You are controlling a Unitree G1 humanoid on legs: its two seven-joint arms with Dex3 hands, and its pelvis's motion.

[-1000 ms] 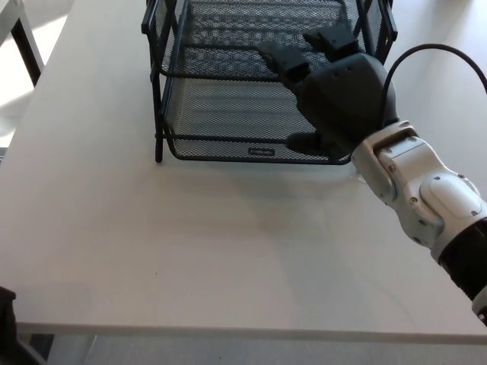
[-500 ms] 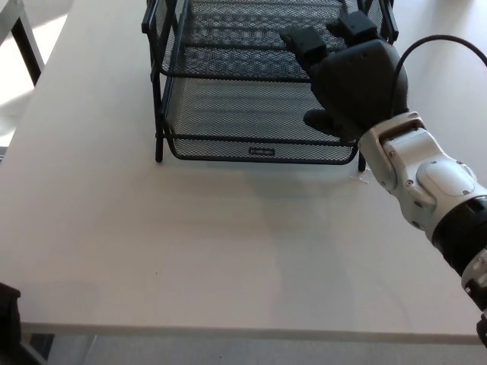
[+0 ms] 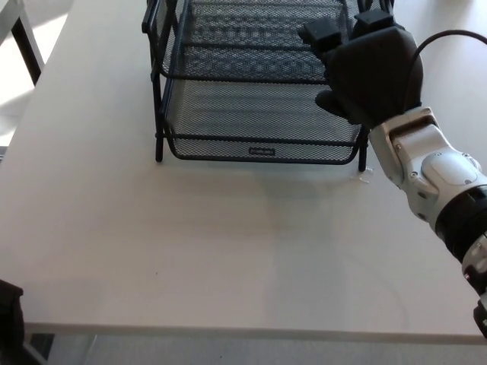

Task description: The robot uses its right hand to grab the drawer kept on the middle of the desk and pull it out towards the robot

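Right now, from the head view, you see the right hand (image 3: pixel 370 70) hanging over the right side of the black mesh drawer rack (image 3: pixel 259 76), which stands at the far middle of the white counter (image 3: pixel 190 243). Its fingers (image 3: pixel 323 34) are spread and curl forward above the upper drawer (image 3: pixel 251 46), while the thumb (image 3: pixel 329 100) points down toward the lower drawer (image 3: pixel 259 125); nothing is gripped, so the hand is open. By my reading you are in the reach step, and the grab itself is not yet made. Your next move calls for lowering the hand until the fingers hook a drawer's front rail, closing them on it, then drawing straight back toward the robot. Which of the two drawers you are aiming for I cannot tell. Mind the rack's right upright, which sits close beside the palm and could snag it. Open room is generous: the counter in front of the rack is bare down to its near edge, giving the drawer a free path. The left hand shows only in part, at the lower left edge.
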